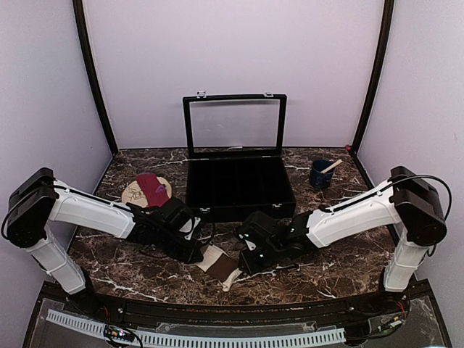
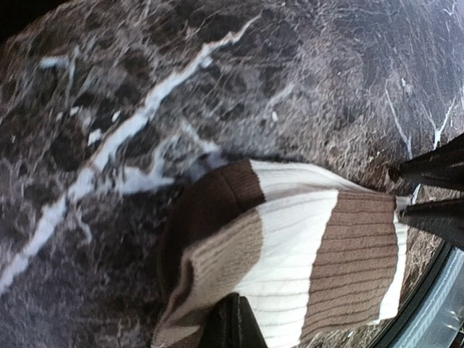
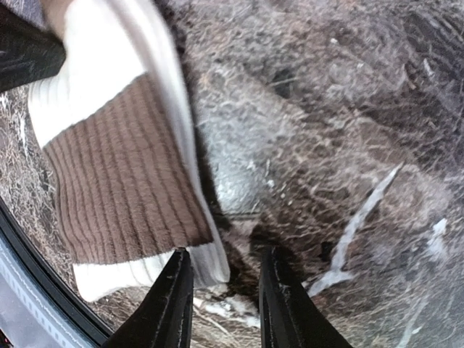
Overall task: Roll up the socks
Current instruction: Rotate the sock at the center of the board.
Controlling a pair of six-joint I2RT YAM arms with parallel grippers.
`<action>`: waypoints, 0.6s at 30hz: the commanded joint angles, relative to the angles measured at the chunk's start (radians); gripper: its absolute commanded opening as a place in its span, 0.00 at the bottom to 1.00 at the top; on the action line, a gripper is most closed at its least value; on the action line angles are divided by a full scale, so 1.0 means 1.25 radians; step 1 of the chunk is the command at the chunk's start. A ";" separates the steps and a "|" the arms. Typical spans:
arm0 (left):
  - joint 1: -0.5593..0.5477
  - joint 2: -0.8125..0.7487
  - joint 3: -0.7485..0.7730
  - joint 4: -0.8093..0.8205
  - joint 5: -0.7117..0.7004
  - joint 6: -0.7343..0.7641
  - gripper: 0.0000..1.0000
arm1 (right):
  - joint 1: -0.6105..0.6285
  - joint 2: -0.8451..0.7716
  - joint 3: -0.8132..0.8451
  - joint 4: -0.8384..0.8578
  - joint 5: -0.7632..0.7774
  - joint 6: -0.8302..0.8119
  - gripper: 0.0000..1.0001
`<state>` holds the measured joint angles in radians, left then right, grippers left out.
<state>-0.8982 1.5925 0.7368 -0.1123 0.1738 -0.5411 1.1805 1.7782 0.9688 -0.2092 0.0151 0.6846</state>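
The cream-beige sock [image 1: 218, 262] with brown bands lies on the marble near the front edge, between both arms. In the left wrist view one end of this sock [image 2: 290, 246] is folded up, and my left gripper [image 2: 233, 322] is shut on that raised fold. At its other end, my right gripper [image 3: 225, 290] stands open at the white cuff [image 3: 145, 272]. One of its fingers [image 3: 172, 304] rests against the cuff's edge, and the cuff's corner reaches into the gap. The maroon sock [image 1: 151, 187] lies apart at the back left.
The maroon sock rests on a tan oval mat [image 1: 133, 196]. A black case [image 1: 239, 190] with its glass lid raised stands mid-table. A blue cup [image 1: 320, 175] holding a stick is at the back right. The table's front rim [image 3: 29, 290] runs close to the cuff.
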 commanded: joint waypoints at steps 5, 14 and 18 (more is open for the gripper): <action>0.010 0.080 0.045 0.023 0.020 0.074 0.00 | 0.033 -0.012 -0.021 -0.014 -0.014 0.039 0.30; 0.014 0.120 0.099 0.027 0.023 0.132 0.00 | 0.037 -0.021 -0.031 -0.005 -0.014 0.054 0.30; 0.017 0.136 0.113 0.041 0.026 0.156 0.03 | 0.045 -0.019 -0.032 0.003 -0.020 0.063 0.30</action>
<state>-0.8848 1.7302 0.8612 -0.0452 0.2131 -0.3992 1.2160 1.7638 0.9501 -0.2008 0.0135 0.7399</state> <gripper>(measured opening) 0.025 0.300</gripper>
